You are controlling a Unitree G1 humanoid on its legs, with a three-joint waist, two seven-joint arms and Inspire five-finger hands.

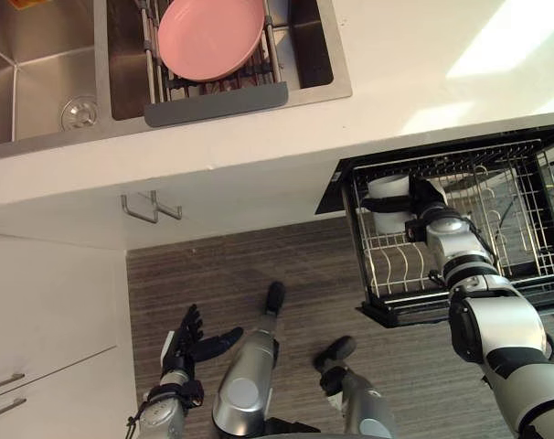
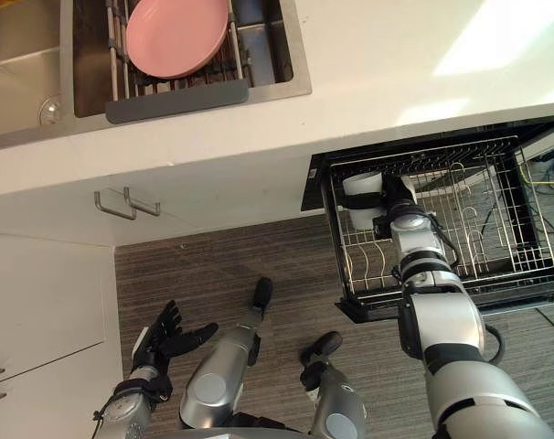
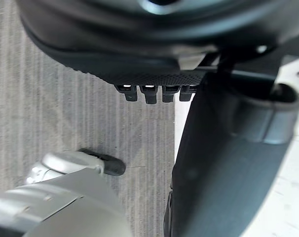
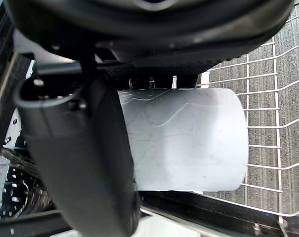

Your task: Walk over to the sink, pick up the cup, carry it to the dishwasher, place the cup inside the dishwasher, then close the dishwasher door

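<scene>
Down by the wood-grain floor (image 1: 259,265), the left robot hand (image 1: 187,340) hangs low with its fingers spread and relaxed, holding nothing.

Further out, a wire dishwasher rack (image 1: 515,219) stands pulled out from under the front edge of the bench (image 1: 396,55), towards the bench's right end. The right arm reaches into it, and the right robot hand (image 1: 423,216) is open at the white cup (image 4: 189,138): the thumb crosses one side of it and the fingers are straight. The cup sits at the rack's far left corner, over the wires.

Below the bench's front edge, left of the rack, two metal cabinet handles (image 1: 154,208) stick out from the white fronts.

Farthest off, a steel sink (image 1: 39,64) is set into the bench near its left end. A drainer (image 1: 213,102) with a grey front lip lies across the sink's right basin, and a pink plate (image 1: 210,35) rests on it.
</scene>
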